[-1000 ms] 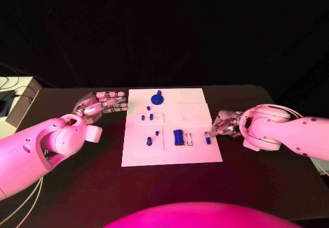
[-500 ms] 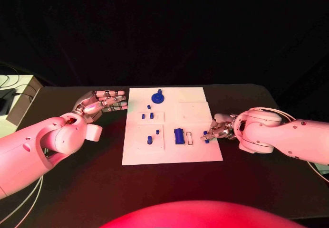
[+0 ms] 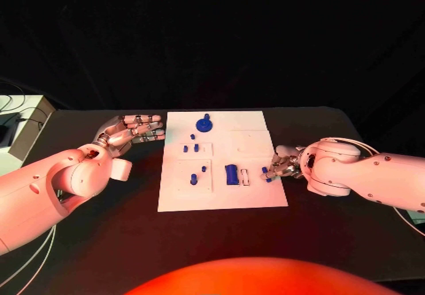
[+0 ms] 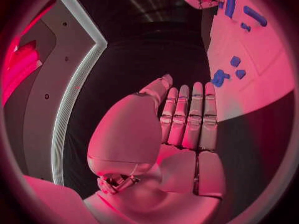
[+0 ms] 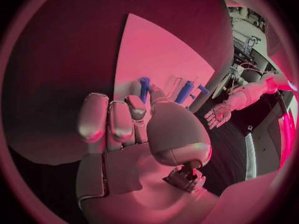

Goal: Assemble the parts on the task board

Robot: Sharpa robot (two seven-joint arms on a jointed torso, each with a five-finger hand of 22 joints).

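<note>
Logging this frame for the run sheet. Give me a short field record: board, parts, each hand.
board: white task board in the middle of the black table
parts: round blue part at the far edge; small blue pegs nearer the left side; larger blue block near the right hand
left hand: beside the board's left edge, fingers straight and together, holding nothing
right hand: at the board's right edge, pinching a small blue part
</note>
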